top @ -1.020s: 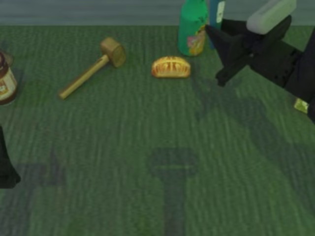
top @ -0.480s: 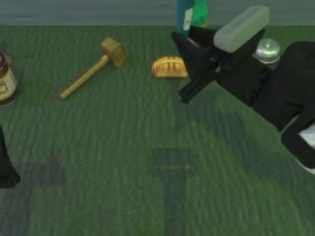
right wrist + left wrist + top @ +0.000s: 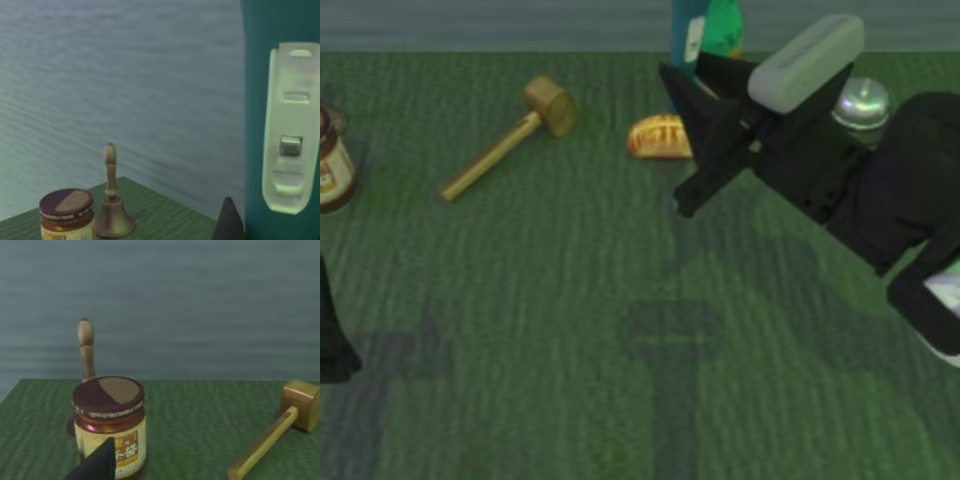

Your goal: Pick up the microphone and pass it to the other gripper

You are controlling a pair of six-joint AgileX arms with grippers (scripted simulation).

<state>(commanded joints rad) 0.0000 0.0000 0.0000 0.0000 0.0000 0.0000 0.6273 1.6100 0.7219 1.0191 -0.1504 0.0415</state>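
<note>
Right end effector point(image 3: 682, 140) clamped on microphone point(image 3: 688, 35), lifted.

Teal microphone point(image 3: 277, 115) with a pale white switch panel; black right end effector point(image 3: 695, 140) under a pale grey block point(image 3: 807, 62); gold mallet point(image 3: 507, 138); golden-orange bread point(image 3: 658, 137); maroon-lidded jar point(image 3: 110, 425) with a yellow label; bronze bell point(image 3: 112, 205); striped green counter point(image 3: 570, 330).

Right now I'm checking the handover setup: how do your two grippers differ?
The right gripper is raised over the table's far middle, gripping the teal microphone; the left gripper sits low at the table's left edge, holding nothing visible. The right fills much of the top view; the left barely shows. Both are black.
</note>
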